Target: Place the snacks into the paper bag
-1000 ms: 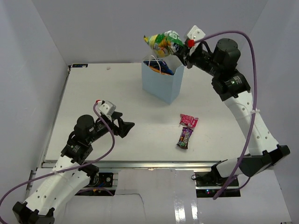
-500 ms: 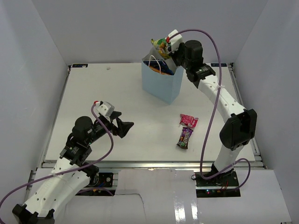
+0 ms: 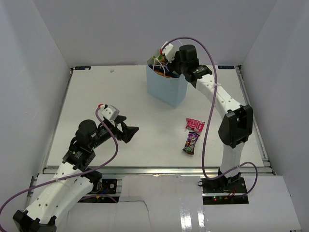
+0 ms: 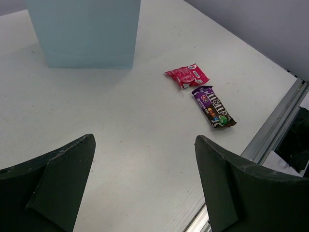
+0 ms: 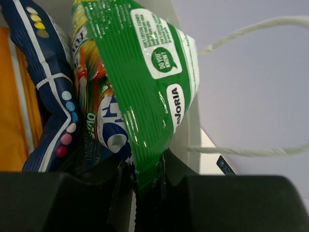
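Idling over the near left part of the tabletop (image 3: 96, 96), the left fingers (image 4: 58, 179) stand wide with nothing between them, posed as they were a second ago. They point toward the two packets that lie loose.

Further right, at the far middle, stands the paper bag (image 3: 166, 89), and here is the change. A second ago the right arm held the green packet (image 5: 145, 82) high, above and to the right of the bag's mouth. It has since swung left and down, so the packet now hangs inside the mouth. The right fingers (image 5: 63, 198) are narrow and pinch the packet's lower edge. The packet sits beside the blue chip bag (image 5: 46, 72), with the large orange chip bag (image 5: 12, 121) at the near side, both already in the bag.

That puts this packet all but delivered: in my judgement only the release is left, and it should drop clear of the cord handles.

Right of the bag and nearer the arms, the small pink packet (image 3: 195, 125) and the dark brown candy pack (image 3: 191, 142) lie just beside each other, unmoved and not yet bagged.
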Available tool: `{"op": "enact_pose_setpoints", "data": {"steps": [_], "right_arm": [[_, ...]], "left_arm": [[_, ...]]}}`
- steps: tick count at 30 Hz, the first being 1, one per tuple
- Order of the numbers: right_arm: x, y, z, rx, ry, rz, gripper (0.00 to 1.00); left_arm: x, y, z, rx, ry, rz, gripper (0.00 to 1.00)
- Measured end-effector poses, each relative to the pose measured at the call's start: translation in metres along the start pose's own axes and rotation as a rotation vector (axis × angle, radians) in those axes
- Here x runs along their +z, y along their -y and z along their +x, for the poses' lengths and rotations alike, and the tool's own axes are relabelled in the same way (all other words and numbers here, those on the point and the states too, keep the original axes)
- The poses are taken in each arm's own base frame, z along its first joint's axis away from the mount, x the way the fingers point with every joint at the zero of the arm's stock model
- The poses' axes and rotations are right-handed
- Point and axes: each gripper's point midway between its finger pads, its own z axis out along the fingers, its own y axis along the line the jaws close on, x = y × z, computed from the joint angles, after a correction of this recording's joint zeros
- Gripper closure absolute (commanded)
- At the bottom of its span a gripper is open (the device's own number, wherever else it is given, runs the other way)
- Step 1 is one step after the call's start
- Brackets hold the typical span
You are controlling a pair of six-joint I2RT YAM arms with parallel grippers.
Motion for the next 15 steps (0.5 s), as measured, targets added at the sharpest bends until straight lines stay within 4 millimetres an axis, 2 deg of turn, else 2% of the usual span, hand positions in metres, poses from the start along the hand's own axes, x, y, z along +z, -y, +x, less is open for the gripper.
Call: {"op": "enact_pose_setpoints", "data": {"steps": [1, 2, 6, 9, 11, 15], "right_arm": [[0.006, -0.002, 0.004, -0.009, -0.026, -0.002, 0.73], [0.011, -0.003, 0.009, -0.011, -0.045, -0.003, 0.58], [0.017, -0.009, 0.020, -0.009, -0.095, -0.021, 0.34], [0.012, -0.010, 0.015, 0.004, -0.091, -0.037, 0.24], [0.004, -0.010, 0.010, 0.022, -0.078, -0.052, 0.22], [-0.034, -0.003, -0.026, 0.065, 0.016, -0.082, 0.19]], "left_arm": [[0.000, 0.000, 0.000, 0.000, 0.000, 0.001, 0.05], [0.000, 0.000, 0.000, 0.000, 0.000, 0.002, 0.05], [0.000, 0.001, 0.000, 0.000, -0.001, 0.006, 0.05], [0.000, 0.002, 0.000, 0.000, -0.001, 0.009, 0.04], [0.000, 0.002, 0.000, 0.000, -0.001, 0.009, 0.04], [0.000, 0.002, 0.000, 0.000, -0.001, 0.013, 0.04]]}}
